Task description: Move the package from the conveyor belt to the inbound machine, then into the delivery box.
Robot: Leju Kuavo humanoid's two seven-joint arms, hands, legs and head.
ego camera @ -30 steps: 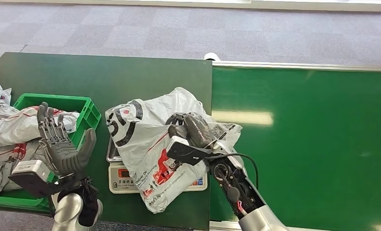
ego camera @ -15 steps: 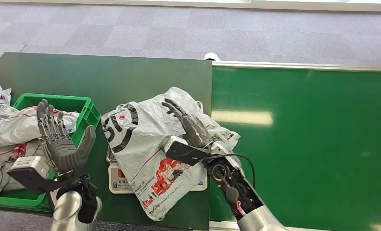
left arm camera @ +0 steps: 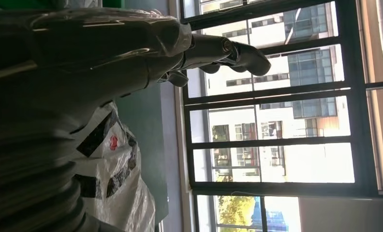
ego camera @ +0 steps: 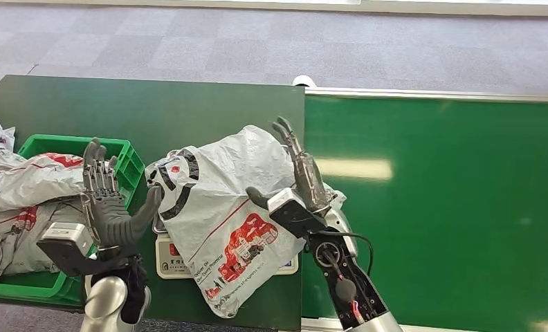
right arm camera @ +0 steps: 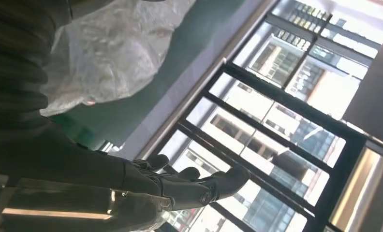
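A white plastic package [ego camera: 219, 211] with black and red print lies across the small scale [ego camera: 174, 259] on the dark table; it also appears in the left wrist view [left arm camera: 113, 186] and the right wrist view [right arm camera: 110, 53]. My right hand [ego camera: 300, 183] stands raised at the package's right edge, fingers straight and spread, holding nothing. My left hand [ego camera: 112, 207] is lifted between the green box [ego camera: 127, 169] and the package, thumb toward the package, fingers apart and empty. The same hands show against windows in the wrist views [left arm camera: 213, 50] [right arm camera: 189, 186].
The green box holds several other white packages [ego camera: 22, 190]. The bright green conveyor belt [ego camera: 451, 207] runs along the right, bare. The dark table [ego camera: 160, 114] stretches behind the scale. Grey carpet floor lies beyond.
My right hand has let go of the package and lifted off it, its fingers straightening upward. My left hand has moved right, closer to the package. The package has settled flatter on the scale.
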